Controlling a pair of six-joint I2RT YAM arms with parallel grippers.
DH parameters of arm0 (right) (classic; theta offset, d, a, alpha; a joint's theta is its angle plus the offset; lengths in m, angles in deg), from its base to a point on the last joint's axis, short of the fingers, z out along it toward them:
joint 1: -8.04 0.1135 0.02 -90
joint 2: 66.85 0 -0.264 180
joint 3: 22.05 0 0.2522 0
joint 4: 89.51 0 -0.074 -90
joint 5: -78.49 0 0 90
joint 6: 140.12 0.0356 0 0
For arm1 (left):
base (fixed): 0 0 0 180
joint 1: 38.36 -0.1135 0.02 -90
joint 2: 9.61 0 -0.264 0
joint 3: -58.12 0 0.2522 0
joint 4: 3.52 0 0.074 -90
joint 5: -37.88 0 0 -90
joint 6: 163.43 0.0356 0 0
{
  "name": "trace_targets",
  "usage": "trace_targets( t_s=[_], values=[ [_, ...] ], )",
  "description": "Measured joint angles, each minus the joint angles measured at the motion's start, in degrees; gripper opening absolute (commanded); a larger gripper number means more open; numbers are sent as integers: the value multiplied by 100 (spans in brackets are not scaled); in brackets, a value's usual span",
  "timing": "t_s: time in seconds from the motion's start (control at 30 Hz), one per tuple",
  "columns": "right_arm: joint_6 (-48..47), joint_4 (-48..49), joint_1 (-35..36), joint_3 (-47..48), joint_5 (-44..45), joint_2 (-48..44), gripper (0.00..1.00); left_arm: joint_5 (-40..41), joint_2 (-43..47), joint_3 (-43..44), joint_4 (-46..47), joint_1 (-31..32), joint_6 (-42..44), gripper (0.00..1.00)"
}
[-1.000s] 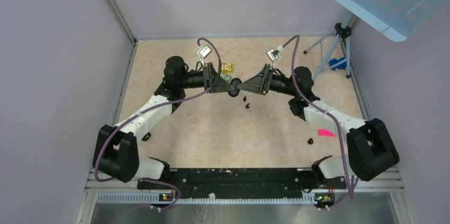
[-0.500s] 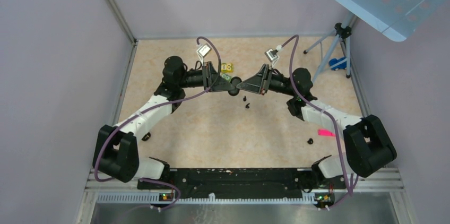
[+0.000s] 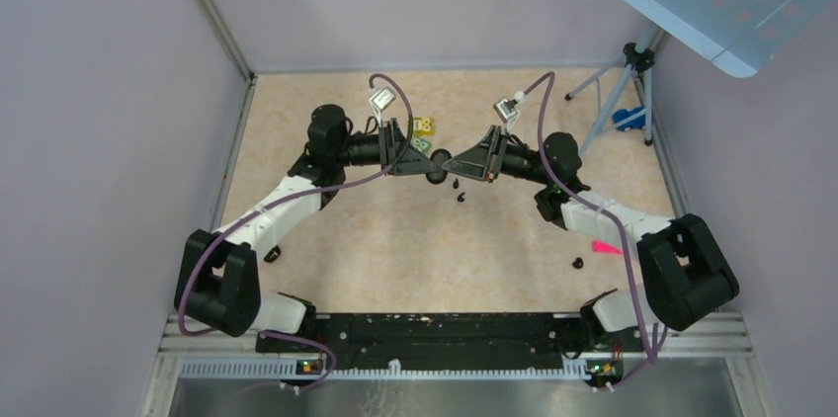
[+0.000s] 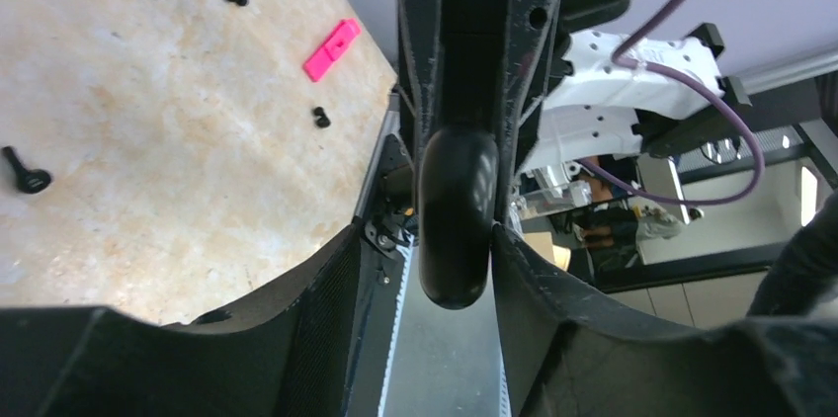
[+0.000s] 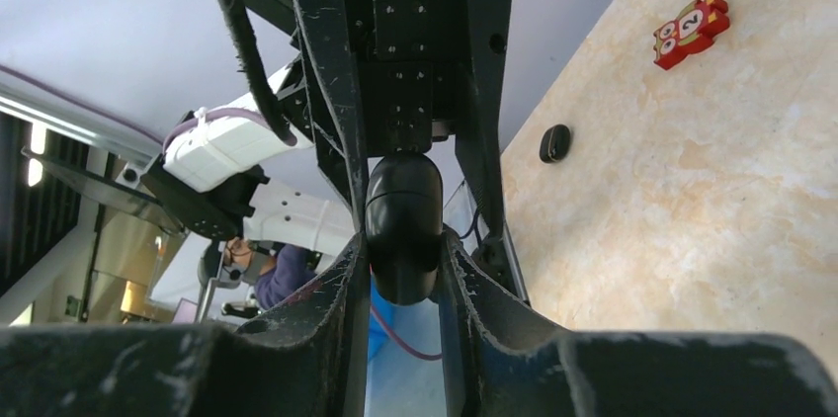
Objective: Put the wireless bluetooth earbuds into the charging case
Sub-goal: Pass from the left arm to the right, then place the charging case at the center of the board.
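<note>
Bases of both arms sit at the near edge of the desk [image 3: 395, 239], and the arms reach away and inward until their tips meet over the middle. On the right side a small black bit [image 3: 578, 262] lies just beside a pink strip [image 3: 608, 248]. Another black bit [image 3: 272, 255] lies close by the left arm.

Farther in, two earbuds lie loose on the desk, in no claw's grip. The nearer earbud [image 3: 461, 198] and the farther earbud [image 3: 456, 183] lie close together, just on the near side of where the claws meet.

The charging case [image 5: 403, 209] is off the desk, caught between the two claws, which face each other tip to tip. Neither earbud is in it. The right claw [image 5: 400, 247] pinches the case, with both fingers pressed against its sides. The left claw [image 4: 427, 239] is spread loosely around the opposite end, one finger touching the case and the other standing apart with a gap showing. Whether the case lid is up or down cannot be told.

Beyond the claws, a yellow block [image 3: 424, 125] and a green block [image 3: 420, 144] rest on the desk near the left claw.
</note>
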Motion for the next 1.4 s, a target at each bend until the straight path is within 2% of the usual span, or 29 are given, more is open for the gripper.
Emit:
trace_targets(
  t_s=[0.23,0.6,1.0,1.17,1.4],
  values=[
    [-330,-778,-11,-31,170,-177,0,382,0,140,-1038,-98,739,72],
    [-1071,-2378,-13,-28,540,-400,0,1023,133,153,-1711,-136,1298,73],
    [-1235,-2861,-17,-20,726,-549,0,1167,138,162,-2109,-146,1604,72],
    [-1622,-4109,-120,293,1084,-525,0,1449,138,509,-3069,2,2367,76],
    [-2363,-5549,-577,533,1460,-302,0,1731,142,636,-3700,74,2900,77]
  ],
)
